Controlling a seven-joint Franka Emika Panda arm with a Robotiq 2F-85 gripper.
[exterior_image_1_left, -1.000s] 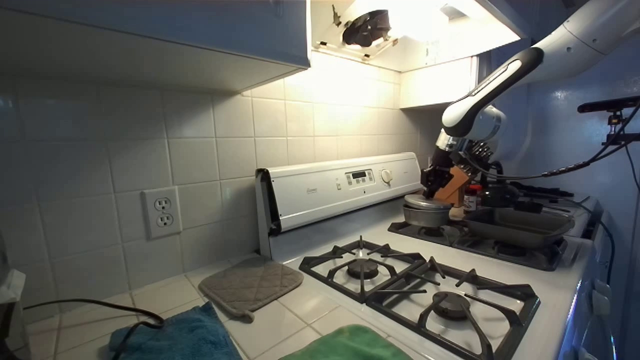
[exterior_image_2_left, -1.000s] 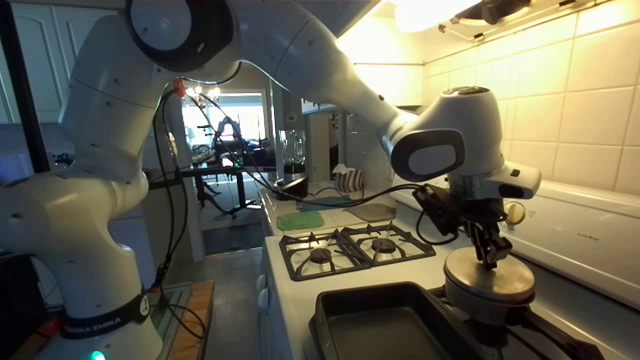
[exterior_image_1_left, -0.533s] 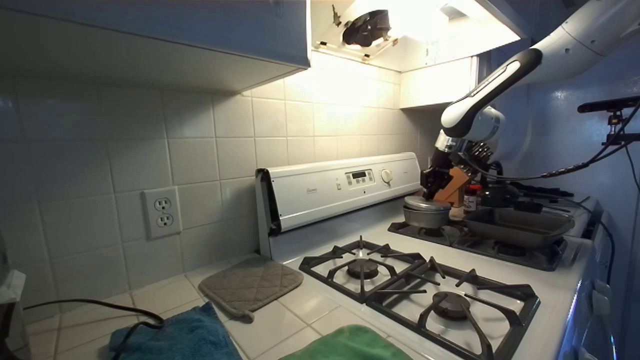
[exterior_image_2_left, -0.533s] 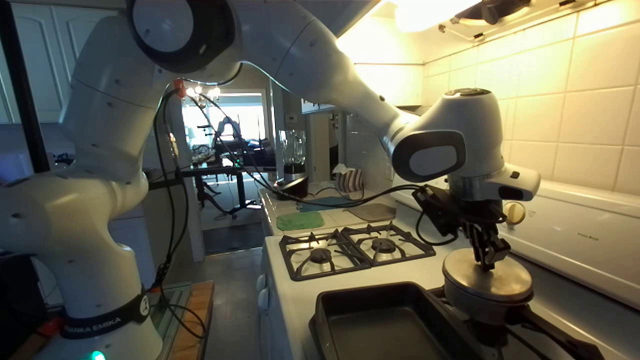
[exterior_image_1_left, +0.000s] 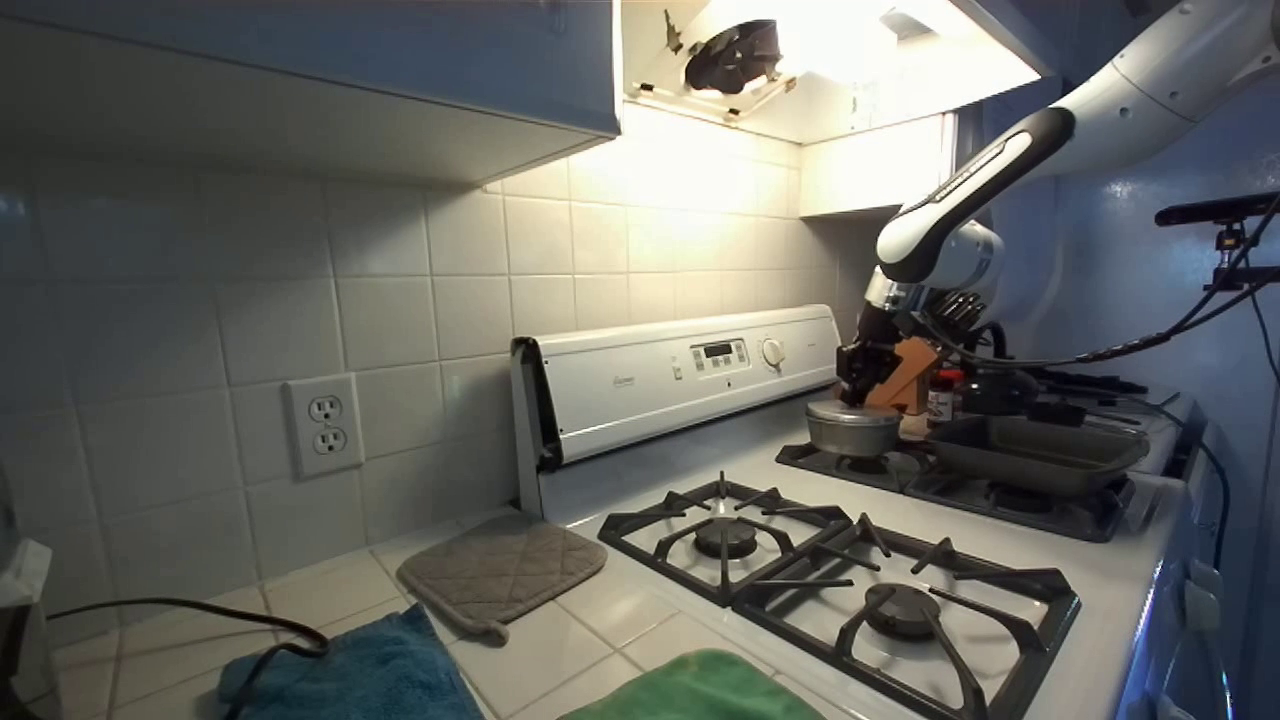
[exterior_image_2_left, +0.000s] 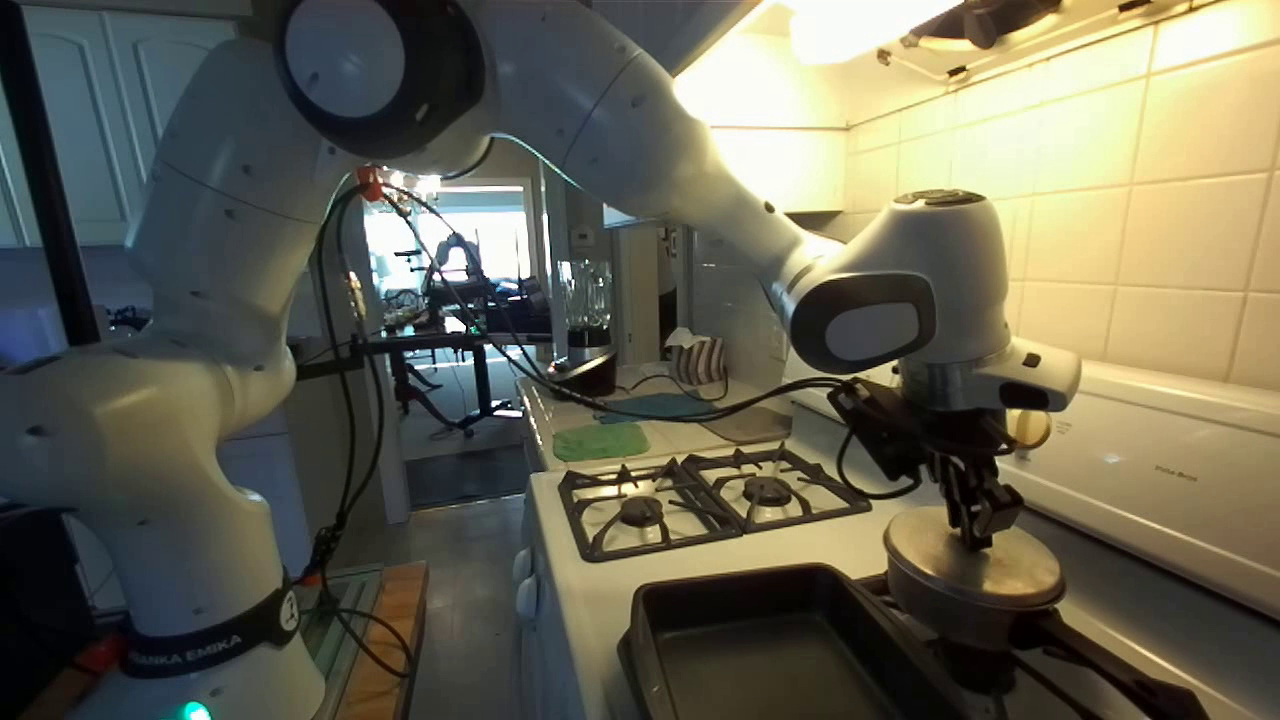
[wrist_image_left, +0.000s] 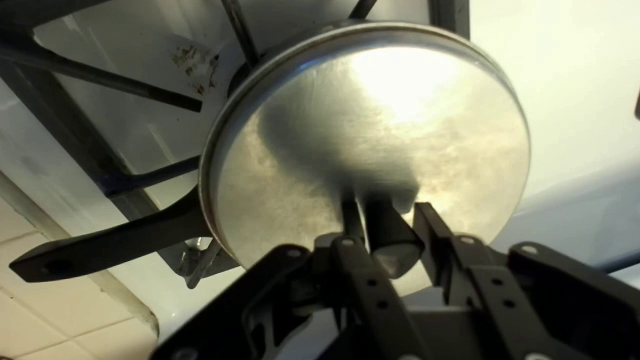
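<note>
A round silver lid (wrist_image_left: 465, 135) with a short dark knob (wrist_image_left: 397, 257) sits on a small metal pot (exterior_image_1_left: 852, 436) on a back burner. The pot's black handle (wrist_image_left: 125, 240) juts out to the left in the wrist view. My gripper (wrist_image_left: 388, 215) points down with its fingers on either side of the knob; the knob's wide top seems pinched between the pads, with thin gaps lower down. The gripper also shows in both exterior views (exterior_image_1_left: 855, 392) (exterior_image_2_left: 978, 528), just above the lid (exterior_image_2_left: 930, 565). The knob is hidden by the fingers there.
A dark roasting pan (exterior_image_2_left: 760, 650) stands beside the pot. The stove's back panel (exterior_image_1_left: 700, 365) rises close behind it. A knife block (exterior_image_1_left: 908, 375) and red-capped jar (exterior_image_1_left: 942, 398) stand beyond. A grey potholder (exterior_image_1_left: 505, 568), blue cloth (exterior_image_1_left: 360, 665) and green cloth (exterior_image_1_left: 690, 690) lie on the counter.
The gripper and lid have moved down slightly. The lid stood tilted and raised above the pot's rim one second ago and now lies about level on it.
</note>
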